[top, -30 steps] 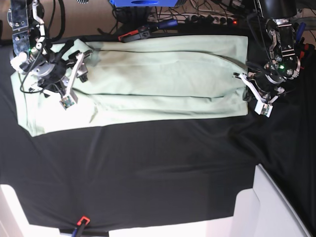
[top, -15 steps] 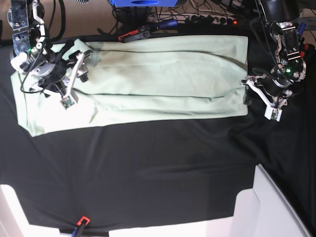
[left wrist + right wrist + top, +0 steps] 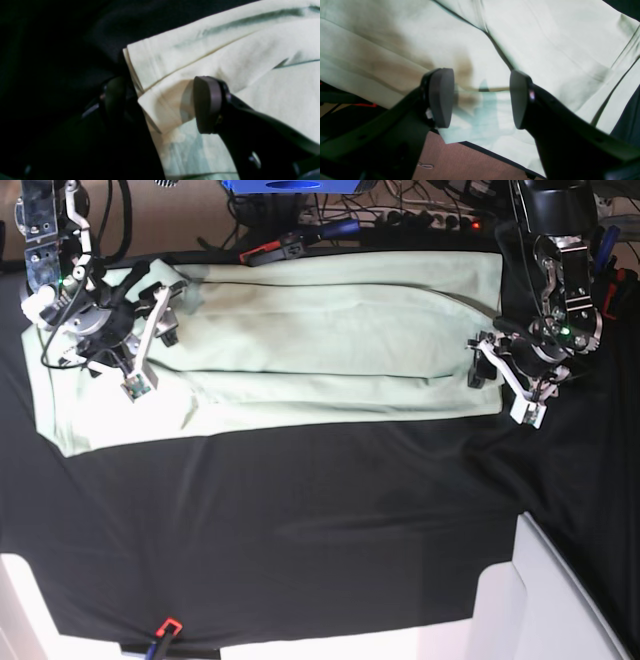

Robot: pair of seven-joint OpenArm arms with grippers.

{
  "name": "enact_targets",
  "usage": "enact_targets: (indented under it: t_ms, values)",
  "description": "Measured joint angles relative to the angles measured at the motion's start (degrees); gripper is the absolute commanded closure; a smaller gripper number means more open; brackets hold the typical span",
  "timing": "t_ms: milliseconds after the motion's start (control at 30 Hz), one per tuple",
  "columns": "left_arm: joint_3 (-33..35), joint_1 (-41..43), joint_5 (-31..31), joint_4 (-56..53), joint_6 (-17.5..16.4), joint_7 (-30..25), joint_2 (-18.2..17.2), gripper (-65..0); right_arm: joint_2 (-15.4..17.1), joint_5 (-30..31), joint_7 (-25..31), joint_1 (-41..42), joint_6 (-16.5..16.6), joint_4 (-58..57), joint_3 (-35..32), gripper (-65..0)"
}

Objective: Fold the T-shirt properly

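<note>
You have one T-shirt (image 3: 300,345) to deal with, lying flat as a long band on the black cloth (image 3: 300,520) that covers the counter, its long axis running side to side across the base view. Two claws work it, one at each short end. Your left claw (image 3: 160,105) stands open at the end on the base view's right, one pad on the dark cloth and the other over the pale fabric, so the layered corner of the shirt sits right between the jaws without being pinched. Your right claw (image 3: 480,97) is open too, hovering above the fabric at the opposite end, with shirt showing between its pads and nothing gripped. Each arm is nearest its own end, and the rest of the shirt stretches away from each claw toward the other. I judge the coming move turns on closing on these two ends and carrying one along that long axis toward the other.
</note>
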Motion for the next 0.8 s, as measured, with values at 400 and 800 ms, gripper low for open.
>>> enact_targets:
  t_ms: [400, 800]
  values:
    - [0.37, 0.33, 0.26, 0.11, 0.68, 0.00, 0.87, -2.9, 0.00, 0.00, -0.02, 0.00, 0.00, 0.00, -0.02, -33.8]
    - [0.39, 4.04, 0.24, 2.47, 0.63, -0.04, 0.81, 0.0, 0.00, 0.00, -0.02, 0.02, 0.00, 0.00, 0.00, -33.8]
